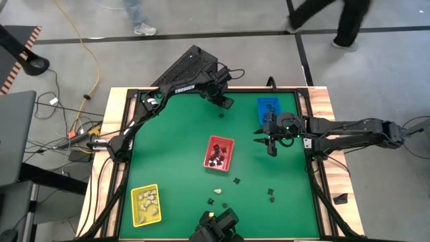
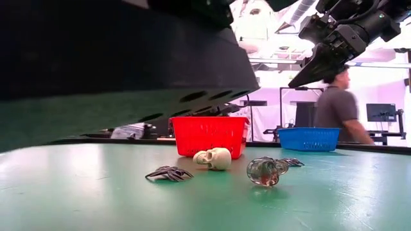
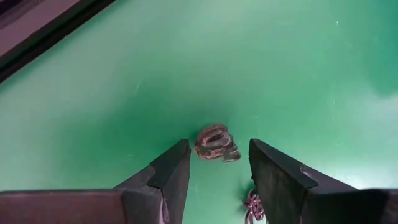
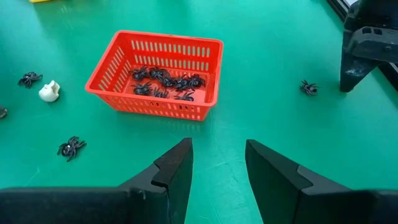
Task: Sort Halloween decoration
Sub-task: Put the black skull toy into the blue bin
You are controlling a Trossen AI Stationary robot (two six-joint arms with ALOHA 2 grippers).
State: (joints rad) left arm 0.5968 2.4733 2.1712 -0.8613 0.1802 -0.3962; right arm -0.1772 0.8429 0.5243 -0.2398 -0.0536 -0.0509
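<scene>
Hovering over the far side of the green table point(image 1: 175, 134), the left end effector point(image 3: 219, 163) stood open and empty, its fingers bracketing a small dark skull point(image 3: 216, 143) lying on the table. It looked light, hard and rounded, likely to roll; pinching its flatter sides seemed safest. The right end effector point(image 1: 271, 142), also open and empty, hung beside the blue tray point(image 1: 269, 107).

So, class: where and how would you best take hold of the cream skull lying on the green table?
Probably straight down from above, pinching across the rounded sides of the cream skull: it lies low with nothing touching it, so a sideways approach offers little to catch.
</scene>
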